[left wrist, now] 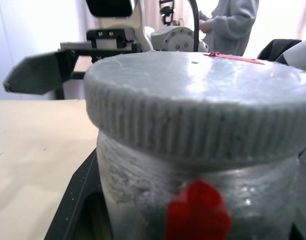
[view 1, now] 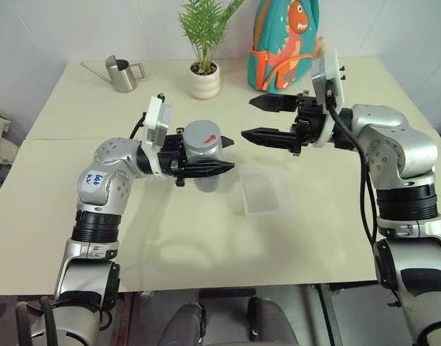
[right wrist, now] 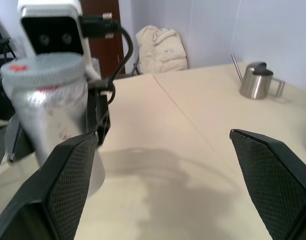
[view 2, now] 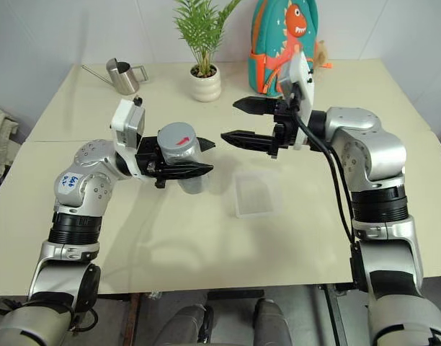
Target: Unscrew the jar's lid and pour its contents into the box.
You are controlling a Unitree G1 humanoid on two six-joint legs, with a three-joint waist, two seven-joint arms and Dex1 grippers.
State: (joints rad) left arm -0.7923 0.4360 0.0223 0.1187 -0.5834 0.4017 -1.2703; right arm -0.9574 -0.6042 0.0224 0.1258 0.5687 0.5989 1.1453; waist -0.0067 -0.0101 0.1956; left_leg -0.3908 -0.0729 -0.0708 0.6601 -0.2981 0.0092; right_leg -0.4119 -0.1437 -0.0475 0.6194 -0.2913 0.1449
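The left gripper (view 1: 206,160) is clamped on the body of the small shiny silvery-grey cylindrical jar (view 1: 207,170), holding it upright and raised above the tabletop (view 1: 206,245), over the middle of the surface. The flat round grey lid (view 1: 202,135), with a red mark on top, is seated on the jar, so unscrewing is judged not yet done.

The right gripper (view 1: 253,119) hangs empty, its two black fingers spread wide, pointing level toward the jar and standing just beside it, not touching. The lid lies straight ahead of those fingers, on the robot's left of them. The jar's long axis is vertical, crosswise to the gripper's line.

The shallow clear plastic rectangular box (view 1: 265,189) rests on the tabletop, below the gap between the two grippers.
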